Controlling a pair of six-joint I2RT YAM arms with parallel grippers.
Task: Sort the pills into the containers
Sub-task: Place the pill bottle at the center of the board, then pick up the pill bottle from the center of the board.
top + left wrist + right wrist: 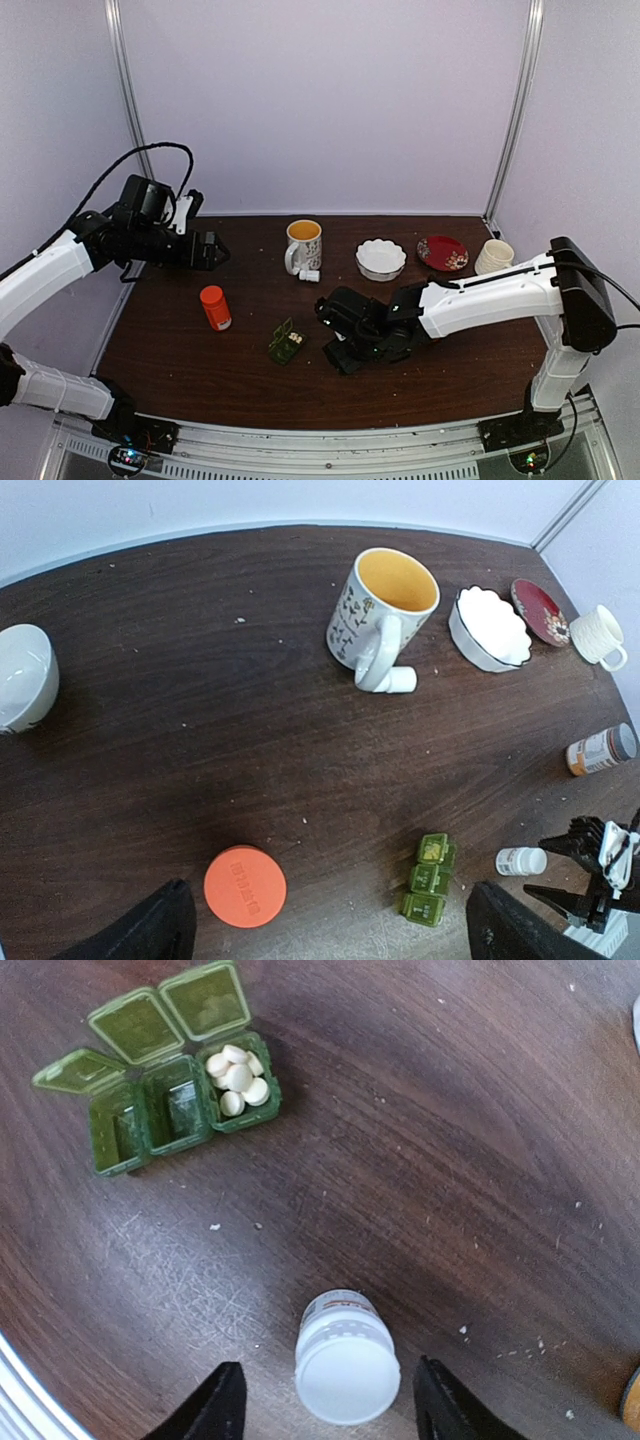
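Right pincer (330, 1368) is standing spread either side of a small white bottle (345, 1360), not pinching it. Green pill box (170, 1100) is lying just ahead of it, lids open. One end compartment is holding white pills (238, 1075); the other two are showing empty. Left pincer (330, 925) is hanging spread, well away. Sorting judged roughly a third done.

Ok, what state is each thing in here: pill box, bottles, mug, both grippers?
pill box: three lids open; pills fill one end compartment, other two empty.
orange bottle: upright, capped.
mug: upright, looks empty.
left gripper: open, empty.
right gripper: open, either side of white bottle, not touching.
white bottle: capped.
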